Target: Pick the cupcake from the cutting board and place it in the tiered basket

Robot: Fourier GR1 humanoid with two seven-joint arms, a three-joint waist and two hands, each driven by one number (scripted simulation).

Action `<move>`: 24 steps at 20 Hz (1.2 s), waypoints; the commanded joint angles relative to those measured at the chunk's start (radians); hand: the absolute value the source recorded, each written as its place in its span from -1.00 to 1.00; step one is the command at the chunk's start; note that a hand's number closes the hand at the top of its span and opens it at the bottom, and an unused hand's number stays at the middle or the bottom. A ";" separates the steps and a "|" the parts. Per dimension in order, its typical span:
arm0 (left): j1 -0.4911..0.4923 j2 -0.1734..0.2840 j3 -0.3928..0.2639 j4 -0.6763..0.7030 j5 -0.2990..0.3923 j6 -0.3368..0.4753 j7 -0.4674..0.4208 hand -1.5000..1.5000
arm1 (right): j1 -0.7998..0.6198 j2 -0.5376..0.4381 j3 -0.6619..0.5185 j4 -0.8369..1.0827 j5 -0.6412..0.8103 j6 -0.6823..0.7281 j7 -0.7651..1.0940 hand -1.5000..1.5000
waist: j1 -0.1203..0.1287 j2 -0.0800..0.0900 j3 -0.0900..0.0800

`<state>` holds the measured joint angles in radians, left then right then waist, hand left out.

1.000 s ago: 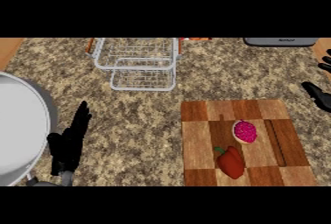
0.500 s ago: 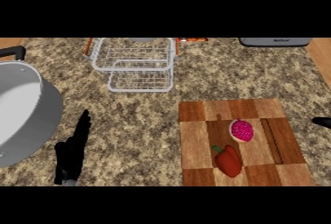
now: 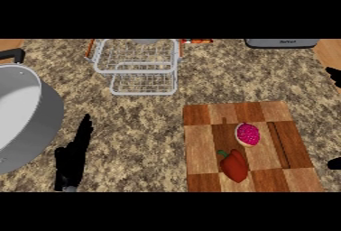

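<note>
The cupcake point(image 3: 248, 134), pink-topped in a pale wrapper, lies on the wooden cutting board point(image 3: 201, 135) at the lower right. The wire tiered basket point(image 3: 137, 67) stands at the back, left of centre, with nothing in it. My left hand point(image 3: 75, 155) rests open at the lower left, fingers straight and pointing away, far from the board. Of my right hand point(image 3: 335, 163) only dark bits show at the right edge, just beyond the board and clear of the cupcake.
A red bell pepper point(image 3: 234, 166) lies on the board just in front of the cupcake. A large grey pot point(image 3: 33, 122) fills the left edge, close to my left hand. A grey appliance point(image 3: 279, 43) sits at the back right.
The right hand has slid down the right edge and mostly out of view. The pot has shifted a little, so more of it shows. The cupcake and the left hand have stayed put.
</note>
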<state>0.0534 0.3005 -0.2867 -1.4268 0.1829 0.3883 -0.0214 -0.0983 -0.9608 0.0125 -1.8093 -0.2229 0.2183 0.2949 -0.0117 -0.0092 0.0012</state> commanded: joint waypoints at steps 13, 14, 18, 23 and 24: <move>0.060 -0.035 -0.014 -0.008 -0.043 -0.029 0.023 0.00 | -0.114 0.131 0.281 -0.182 0.462 -0.050 0.414 -1.00 | 0.023 0.009 -0.002; 0.030 -0.011 0.023 0.007 -0.018 -0.052 0.030 0.00 | -0.077 0.173 0.381 -0.205 0.559 -0.090 0.445 -1.00 | 0.023 0.009 -0.002; 0.033 -0.048 0.024 0.057 -0.049 -0.028 -0.013 0.00 | -0.075 0.184 0.415 -0.198 0.604 -0.019 0.509 -1.00 | 0.014 0.009 -0.002; 0.007 -0.053 0.034 -0.006 -0.048 -0.044 0.061 0.00 | -0.199 0.312 0.434 -0.184 0.600 0.098 0.661 -1.00 | 0.019 0.009 -0.002; -0.026 -0.066 0.041 0.070 -0.077 -0.033 0.050 0.00 | -0.165 0.325 0.412 -0.082 0.636 0.058 0.534 -1.00 | 0.015 0.010 -0.001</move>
<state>0.0438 0.2513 -0.2573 -1.4248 0.1234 0.3574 0.0043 -0.2414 -0.7047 0.4201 -1.9477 0.3772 0.2453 0.8355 0.0065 -0.0042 0.0044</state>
